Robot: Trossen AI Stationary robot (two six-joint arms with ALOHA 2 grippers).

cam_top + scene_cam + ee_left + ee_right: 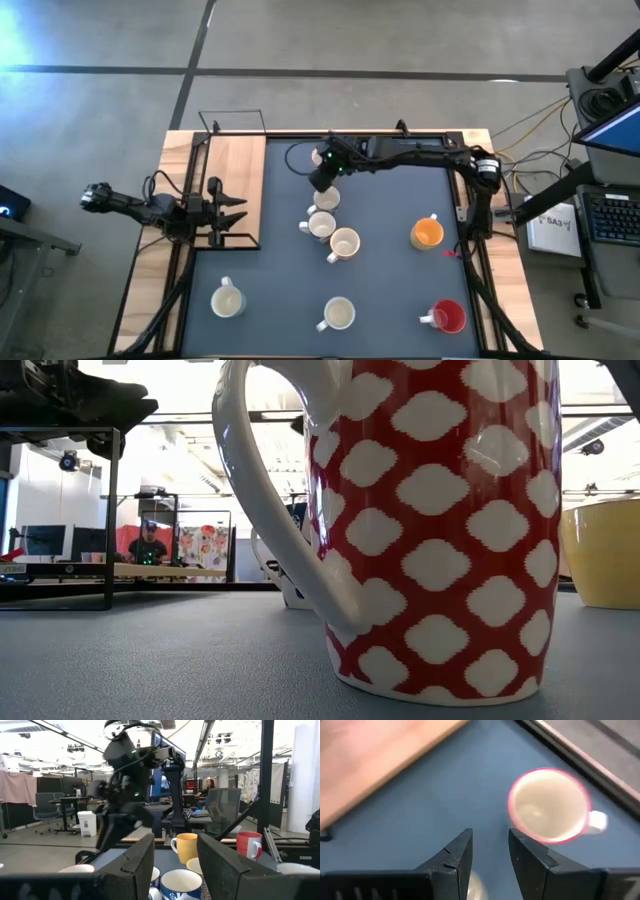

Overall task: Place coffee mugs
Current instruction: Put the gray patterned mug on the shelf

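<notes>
Several coffee mugs stand upright on the dark mat. Three white ones cluster mid-table (320, 225), with an orange one (427, 232) to their right. Along the near edge stand two white ones (228, 300) (338, 313) and a red patterned one (447, 317) (430, 530). My right gripper (322, 182) (490, 847) hangs open over the far middle, nothing between its fingers. Ahead of it stands a pink-rimmed white mug (550, 812), clear of the fingers. My left gripper (228, 210) (175, 860) waits open over the wooden board (235, 180).
A black frame (300, 135) borders the mat's far side, with a thin wire rack (232, 122) at the board's far end. Cables trail at the table's right side (520, 180). Bare mat lies between the board and the mug cluster and at the far right.
</notes>
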